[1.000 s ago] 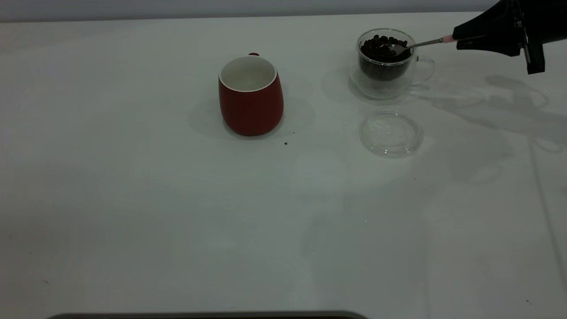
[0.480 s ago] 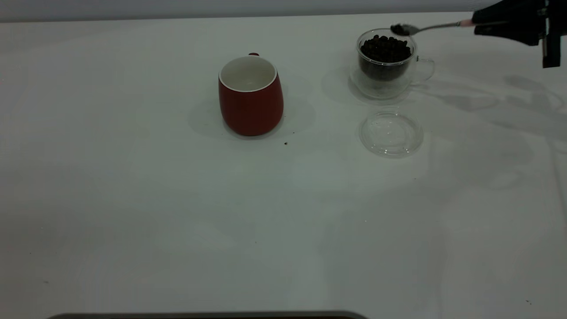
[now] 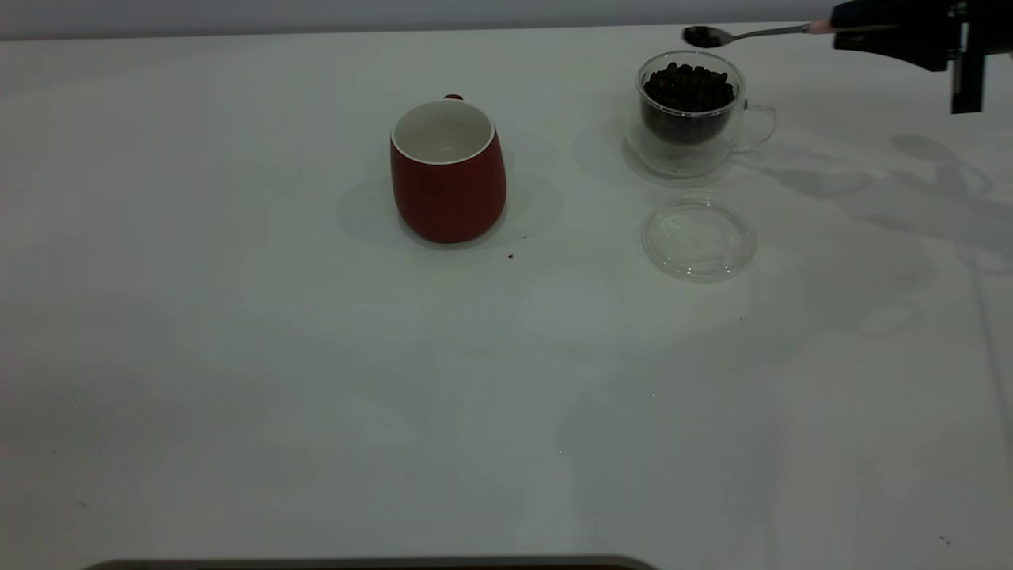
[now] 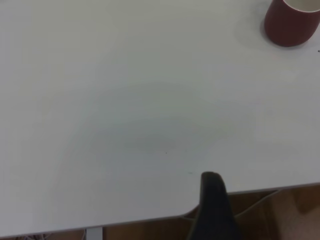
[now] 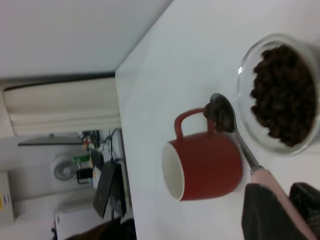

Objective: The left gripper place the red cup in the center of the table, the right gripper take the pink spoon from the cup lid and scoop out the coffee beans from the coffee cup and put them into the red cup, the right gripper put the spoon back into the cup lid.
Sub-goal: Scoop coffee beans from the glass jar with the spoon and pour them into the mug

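The red cup (image 3: 448,170) stands upright near the middle of the table (image 3: 237,356), its white inside bare. To its right is the coffee cup (image 3: 692,111), filled with coffee beans (image 3: 688,85). The clear cup lid (image 3: 698,237) lies flat in front of it with nothing on it. My right gripper (image 3: 839,32) is shut on the pink spoon (image 3: 760,32) by its pink handle (image 5: 277,192). The spoon's bowl (image 5: 222,112) carries a few beans, level in the air just above the coffee cup's far rim. My left gripper (image 4: 212,205) hangs at the table's near left edge, far from the red cup (image 4: 292,22).
A dark crumb (image 3: 510,256) lies on the table in front of the red cup. A dark strip (image 3: 372,564) runs along the table's near edge. Beyond the table's far corner in the right wrist view stand a fan and other equipment (image 5: 95,165).
The spoon has come up out of the coffee cup with beans in its bowl. It has since drifted slightly left and higher with my right gripper. Cups and lid stay put.
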